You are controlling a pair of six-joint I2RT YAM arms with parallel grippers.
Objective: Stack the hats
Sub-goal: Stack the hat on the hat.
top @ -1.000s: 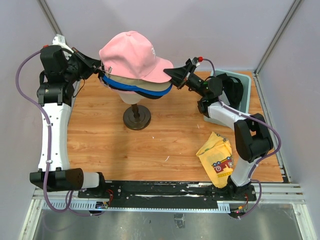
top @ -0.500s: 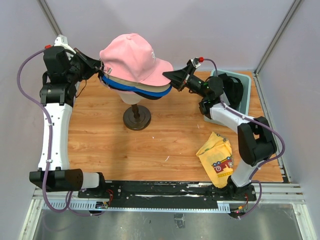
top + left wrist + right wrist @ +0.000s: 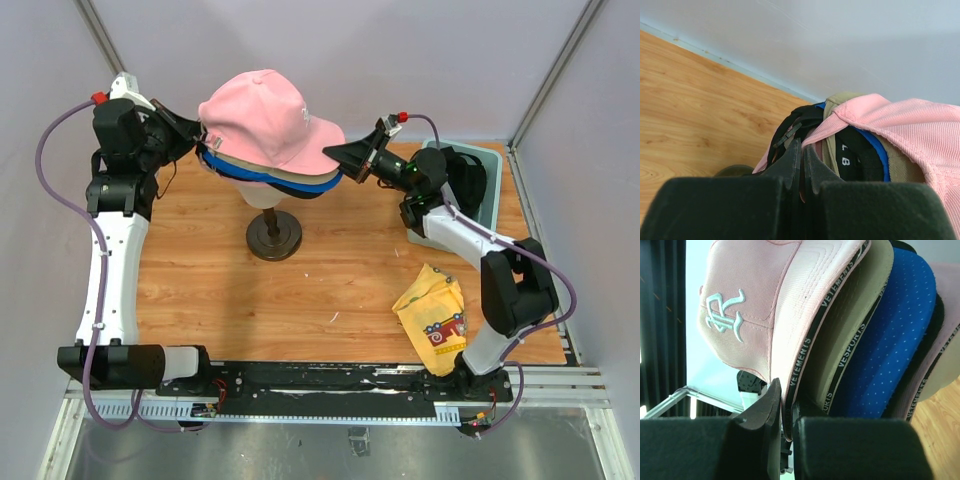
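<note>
**A:** What had changed over the last second?

**B:** Little. The left arm's wrist had shifted slightly. The right arm had shifted slightly too, but its pincer stayed on the brim. The pink cap (image 3: 265,115) had barely shifted.

**A:** And where was that cap?

**B:** On top of the pile on the mannequin head (image 3: 262,193), near the far edge of the surface (image 3: 200,270), left of its middle. Under it lay the tan cap (image 3: 850,325), then the blue cap (image 3: 885,335), then the black cap (image 3: 300,192).

**A:** The pincers?

**B:** The left pincer (image 3: 802,150) was clenched to a thin slit on the pink cap's rear edge. The right pincer (image 3: 785,405) was clamped on the edge of its brim, one finger above and one below.

**A:** What else was around?

**B:** The head's dark stand (image 3: 273,235) was directly below the pile. A yellow cloth (image 3: 435,315) with red print lay toward the near right corner, beside the right arm. A grey bin (image 3: 492,165) sat in the far right corner behind that arm's forearm.

**A:** Anything hard to see?

**B:** The black cap showed only as a thin rim. The bin held something dark that I could not identify. In the right wrist view, pale pink fabric past the black rim was cut off by the frame edge. The caps hid most of the head from above.
</note>
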